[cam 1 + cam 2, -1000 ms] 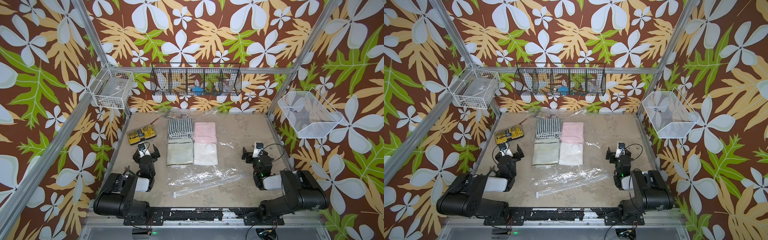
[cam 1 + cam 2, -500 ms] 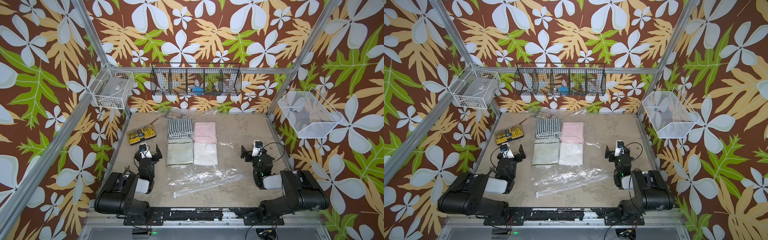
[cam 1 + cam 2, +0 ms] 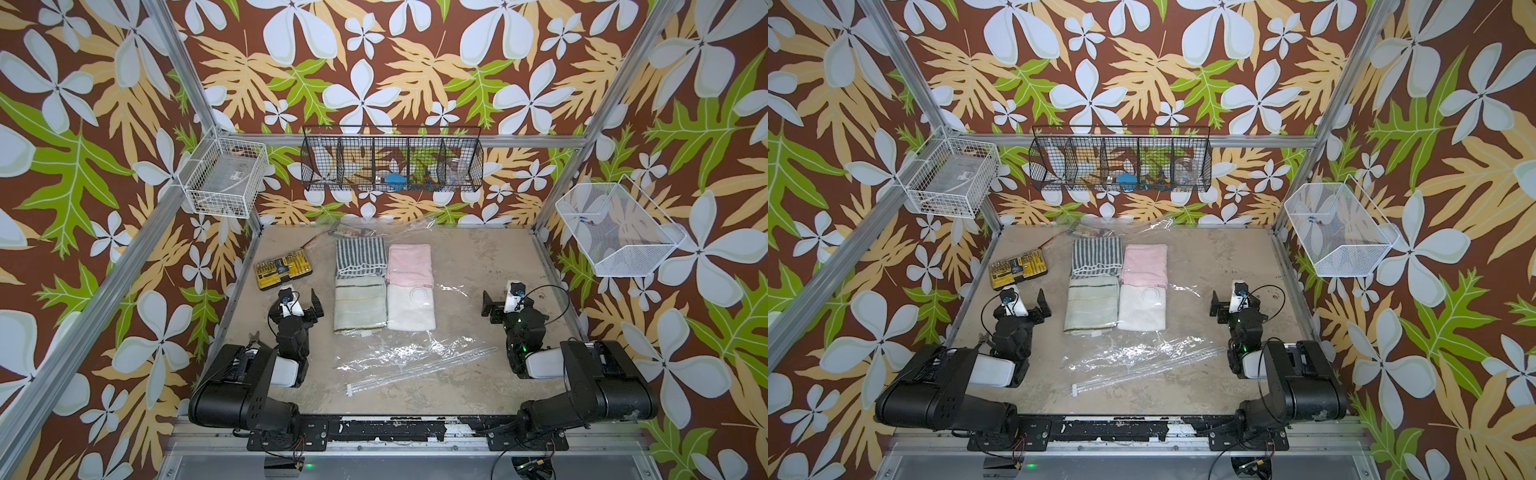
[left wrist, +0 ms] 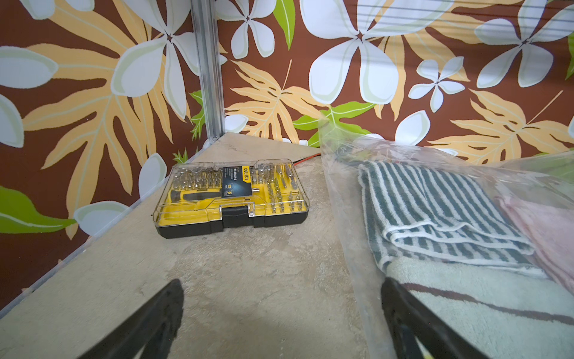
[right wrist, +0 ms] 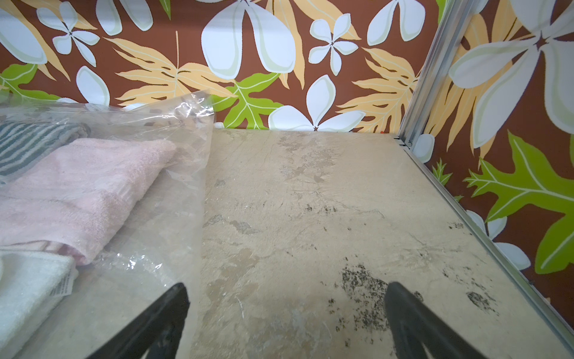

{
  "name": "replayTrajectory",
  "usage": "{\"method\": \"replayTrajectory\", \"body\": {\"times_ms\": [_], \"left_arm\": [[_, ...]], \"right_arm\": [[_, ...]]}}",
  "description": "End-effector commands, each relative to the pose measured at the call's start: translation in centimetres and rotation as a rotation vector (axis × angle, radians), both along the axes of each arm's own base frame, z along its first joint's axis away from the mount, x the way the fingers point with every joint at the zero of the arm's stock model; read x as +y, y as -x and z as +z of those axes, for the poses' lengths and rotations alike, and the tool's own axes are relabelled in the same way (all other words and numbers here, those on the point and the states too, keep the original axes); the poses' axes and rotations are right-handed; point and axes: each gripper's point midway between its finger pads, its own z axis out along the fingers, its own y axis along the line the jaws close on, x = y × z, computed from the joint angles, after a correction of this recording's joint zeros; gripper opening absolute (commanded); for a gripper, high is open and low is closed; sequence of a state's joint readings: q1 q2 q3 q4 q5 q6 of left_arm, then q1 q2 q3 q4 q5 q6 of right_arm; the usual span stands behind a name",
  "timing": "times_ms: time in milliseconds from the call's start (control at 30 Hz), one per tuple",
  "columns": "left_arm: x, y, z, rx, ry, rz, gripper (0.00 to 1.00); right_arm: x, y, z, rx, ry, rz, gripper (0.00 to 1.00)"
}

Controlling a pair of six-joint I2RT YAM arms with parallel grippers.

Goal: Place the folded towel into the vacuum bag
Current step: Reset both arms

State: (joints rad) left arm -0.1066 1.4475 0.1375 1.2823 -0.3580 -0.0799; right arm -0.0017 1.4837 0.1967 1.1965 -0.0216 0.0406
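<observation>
Clearly, the left pincer (image 3: 300, 302) and the right pincer (image 3: 509, 305) are both spread wide and empty, low over the tabletop (image 3: 478, 257). The vacuum bag (image 3: 399, 353) lies between them. Its long axis runs away from the robot, and its towels are closer to the left one. Wrist views show film over the striped towel (image 4: 435, 202) and the pink towel (image 5: 77, 186). Only the top views show the zip strip (image 3: 419, 370) at the near end.

I counted four folded towels at mid-frame: one striped towel (image 3: 360, 257), one pink towel (image 3: 409, 264), one pale green towel (image 3: 359, 303) and one white towel (image 3: 409, 318). There was one vacuum bag (image 3: 399, 357), with one valve disc (image 3: 417, 296) and one slider clip (image 3: 350, 389). One bit kit (image 3: 283, 267) lay left of centre. I saw three baskets: white basket (image 3: 224, 183) upper left, black basket (image 3: 390, 164) upper middle, mesh basket (image 3: 615, 237) right. I had two hands: left hand (image 4: 281, 289), right hand (image 5: 285, 289).
</observation>
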Motion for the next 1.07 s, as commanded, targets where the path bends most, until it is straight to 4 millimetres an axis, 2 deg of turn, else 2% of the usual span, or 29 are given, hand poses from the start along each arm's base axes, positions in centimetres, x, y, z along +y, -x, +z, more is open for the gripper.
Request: {"method": "replayTrajectory", "body": {"times_ms": [0,733,767,833,1033], "left_arm": [[0.0,-0.1,0.8,-0.031,-0.001,0.001,1.00],[0.0,-0.2,0.8,-0.032,-0.001,0.000,1.00],[-0.1,-0.2,0.8,-0.031,-0.003,-0.007,1.00],[-2.7,-0.7,0.6,-0.015,-0.049,-0.166,1.00],[-2.7,-0.8,0.6,-0.014,-0.041,-0.175,1.00]], "right_arm": [[0.0,-0.2,0.9,-0.035,0.008,0.001,1.00],[-0.1,-0.2,0.9,-0.033,0.010,-0.005,1.00],[0.0,-0.2,0.9,-0.034,0.010,-0.002,1.00],[0.0,-0.2,0.9,-0.034,0.012,-0.004,1.00],[0.0,-0.2,0.8,-0.030,0.015,-0.004,1.00]]}}
